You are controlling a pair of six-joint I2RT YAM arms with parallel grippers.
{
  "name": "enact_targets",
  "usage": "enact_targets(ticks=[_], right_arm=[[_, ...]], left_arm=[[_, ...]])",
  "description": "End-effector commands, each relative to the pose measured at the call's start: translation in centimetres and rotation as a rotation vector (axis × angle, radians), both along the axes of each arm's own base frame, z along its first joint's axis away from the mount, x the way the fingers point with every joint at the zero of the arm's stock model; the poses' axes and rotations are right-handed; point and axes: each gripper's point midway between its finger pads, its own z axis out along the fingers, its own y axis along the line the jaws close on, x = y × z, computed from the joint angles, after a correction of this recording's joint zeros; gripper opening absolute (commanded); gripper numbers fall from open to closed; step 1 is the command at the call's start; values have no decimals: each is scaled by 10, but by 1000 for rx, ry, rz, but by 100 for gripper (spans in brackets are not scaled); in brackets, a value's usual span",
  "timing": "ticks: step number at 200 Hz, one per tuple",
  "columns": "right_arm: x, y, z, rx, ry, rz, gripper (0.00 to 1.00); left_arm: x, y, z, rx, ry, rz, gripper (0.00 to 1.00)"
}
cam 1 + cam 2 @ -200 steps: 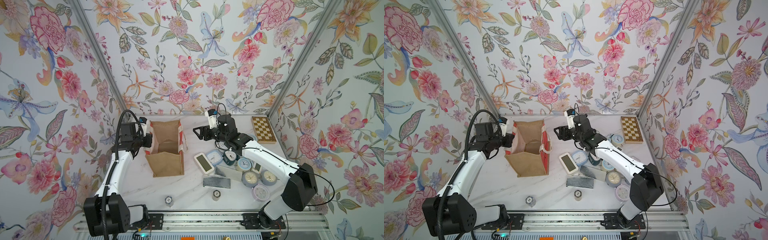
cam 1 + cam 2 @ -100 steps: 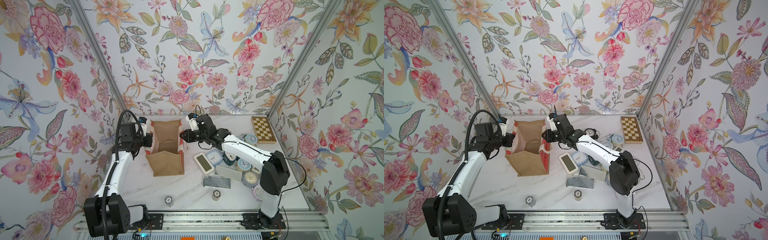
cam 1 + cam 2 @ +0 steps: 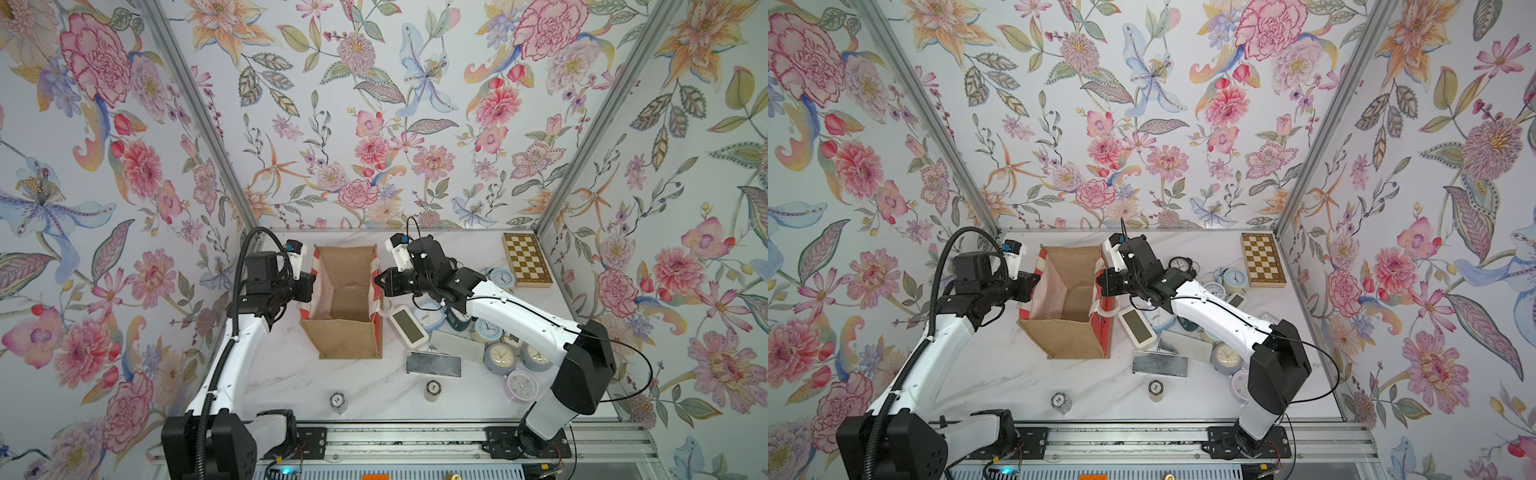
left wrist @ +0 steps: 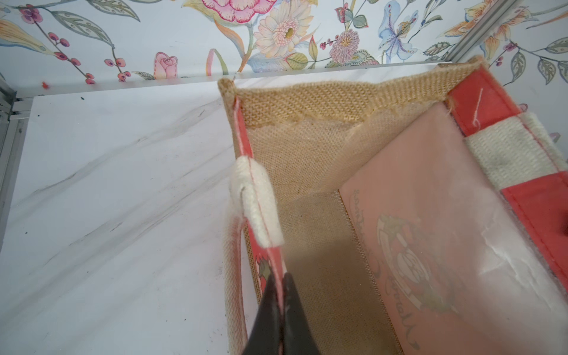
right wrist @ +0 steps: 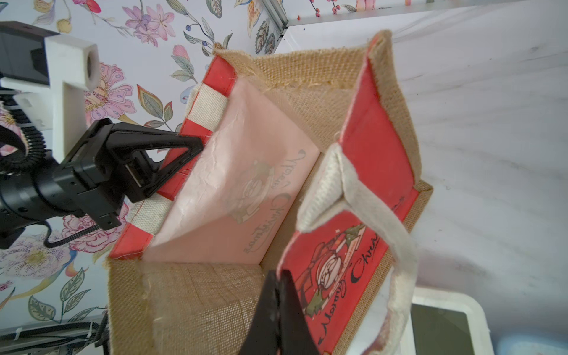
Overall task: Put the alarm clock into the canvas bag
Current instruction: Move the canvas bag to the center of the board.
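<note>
Though unclear in top views, right gripper (image 5: 279, 278) clamps the canvas bag (image 5: 196, 307).

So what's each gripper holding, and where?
Both hold the canvas bag: the left gripper pinches one red side's top edge, the right gripper the opposite side's top edge.

1. Bright, even, diffuse light fills both top views; the canvas bag (image 3: 345, 345) casts only a faint shadow on the marble tabletop (image 3: 291, 374).
2. Wide-angle distortion splays the wall posts (image 3: 199, 112) far above the bag.
3. In the wrist views the bag's far rim is crisp; the dark fingertips (image 4: 270, 322) of each view's own gripper (image 4: 280, 282) at its near edge are blurred.
4. Mild glare whitens the bag's pink lining (image 5: 246, 172).
</note>
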Motion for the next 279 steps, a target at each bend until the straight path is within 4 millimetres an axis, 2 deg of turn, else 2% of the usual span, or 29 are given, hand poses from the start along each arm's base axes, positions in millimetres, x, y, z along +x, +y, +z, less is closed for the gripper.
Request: enact_targets(ticks=[1, 55, 86, 107, 149, 159, 165, 176, 190, 205, 221, 233, 263, 279], right_arm=[[-17, -9, -2, -22, 20, -9, 0], [-37, -17, -16, -48, 52, -9, 0], [-43, -22, -20, -60, 51, -12, 0], [-44, -26, -19, -70, 46, -18, 0], [-45, -33, -27, -91, 45, -32, 0], [-45, -33, -28, -95, 45, -31, 0], [-44, -33, -29, -96, 44, -33, 0], [-43, -33, -28, -96, 41, -32, 12], [-42, -32, -23, -90, 28, -26, 19], [-41, -33, -17, -85, 12, -25, 31], [-39, -37, -8, -73, -8, -31, 46], [-36, -42, -2, -68, -25, -37, 52], [-28, -63, 10, -62, -58, -75, 56], [-26, -74, 15, -62, -82, -95, 57]], left_arm=[[-13, -4, 1, 11, 11, -7, 3], [-33, -7, 5, 10, 25, -1, 4], [-43, -8, -4, 19, 55, -12, 7], [-46, -12, -10, 11, 81, -30, 7], [-45, -19, -9, -27, 81, -50, 7], [-44, -18, -9, -16, 84, -42, 11], [-43, -14, -7, -1, 81, -27, 18], [-40, -5, -2, 40, 63, 13, 32], [-34, 4, 11, 84, 25, 51, 46], [-24, 10, 25, 113, -14, 77, 53], [-13, 12, 35, 126, -37, 88, 58], [-4, 12, 40, 129, -56, 86, 58], [20, 8, 45, 124, -108, 69, 58], [29, 5, 39, 122, -111, 48, 55]])
